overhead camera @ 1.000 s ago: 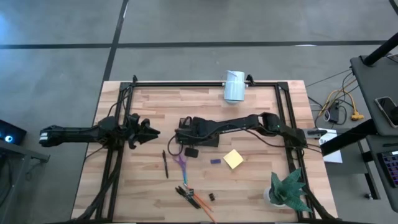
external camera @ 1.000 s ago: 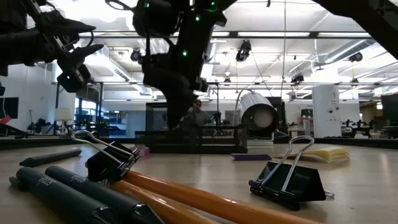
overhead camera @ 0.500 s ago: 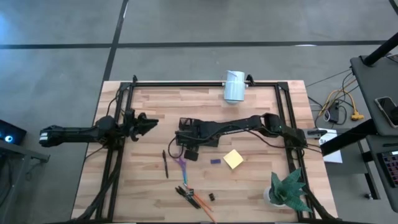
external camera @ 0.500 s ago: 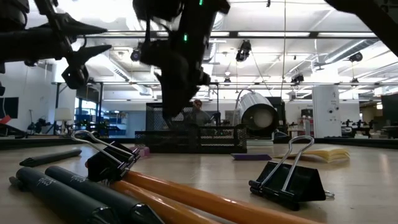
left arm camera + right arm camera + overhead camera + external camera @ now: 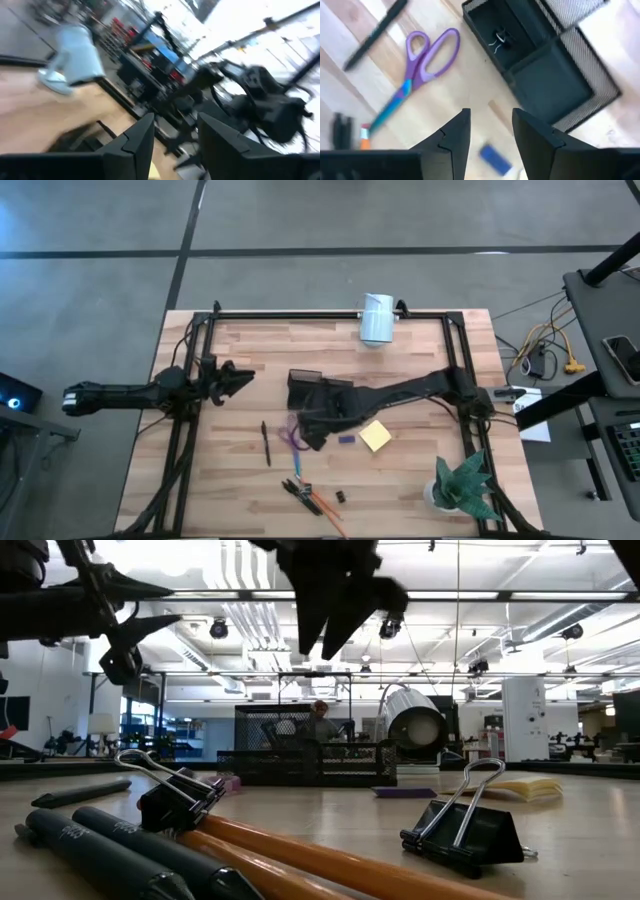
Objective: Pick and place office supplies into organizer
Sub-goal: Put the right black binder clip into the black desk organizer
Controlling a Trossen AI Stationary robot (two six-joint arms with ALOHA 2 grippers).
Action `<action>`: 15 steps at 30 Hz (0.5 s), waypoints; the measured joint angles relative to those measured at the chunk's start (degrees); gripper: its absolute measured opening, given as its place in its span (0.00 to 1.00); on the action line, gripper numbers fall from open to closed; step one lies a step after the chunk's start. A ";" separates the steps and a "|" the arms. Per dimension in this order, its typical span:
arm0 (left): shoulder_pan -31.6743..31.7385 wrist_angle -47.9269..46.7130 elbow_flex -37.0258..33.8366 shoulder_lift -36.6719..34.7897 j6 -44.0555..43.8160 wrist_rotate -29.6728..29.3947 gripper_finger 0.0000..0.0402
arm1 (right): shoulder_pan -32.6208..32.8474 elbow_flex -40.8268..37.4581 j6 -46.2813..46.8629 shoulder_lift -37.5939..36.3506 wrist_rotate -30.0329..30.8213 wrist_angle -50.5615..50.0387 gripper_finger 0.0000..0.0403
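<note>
The right claw (image 5: 312, 435) hangs above the middle of the pale wooden plank worktop (image 5: 250, 345), its two dark fingers (image 5: 452, 137) spread a narrow way apart with nothing between them. Just beside it lie the purple-handled scissors (image 5: 417, 70), blades closed, and a small blue rectangular block (image 5: 495, 157) sits near the finger tips. Close by stands the black mesh desk organizer (image 5: 555, 75), a rectangular tray with several compartments; one small black binder clip with silver wire handles (image 5: 501, 40) lies in the compartment at one end. A thin black pen (image 5: 375, 34) rests on the wood on the far side of the scissors from the organizer. In the high view the yellow square sticky-note pad (image 5: 375, 435) lies just right of the claw, and an orange pencil (image 5: 325, 507) with small dark bits sits nearer the front edge. A white cylinder (image 5: 377, 318) lies at the back rail, and a green spiky plant (image 5: 463, 485) stands at the front right corner. The left claw (image 5: 240, 377) waits at the left side of the worktop, raised, its fingers slightly apart and empty.
</note>
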 joint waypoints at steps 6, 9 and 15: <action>0.00 -0.25 0.00 0.43 0.04 9.60 0.33 | 4.10 -0.01 15.26 0.02 -4.39 0.18 0.33; -0.02 -0.25 -0.01 0.81 0.04 9.82 0.33 | 6.29 -0.25 20.98 0.17 -6.56 1.11 0.33; -0.02 -0.23 0.00 1.29 0.04 9.85 0.33 | 10.95 -0.28 31.96 0.30 -6.90 1.93 0.32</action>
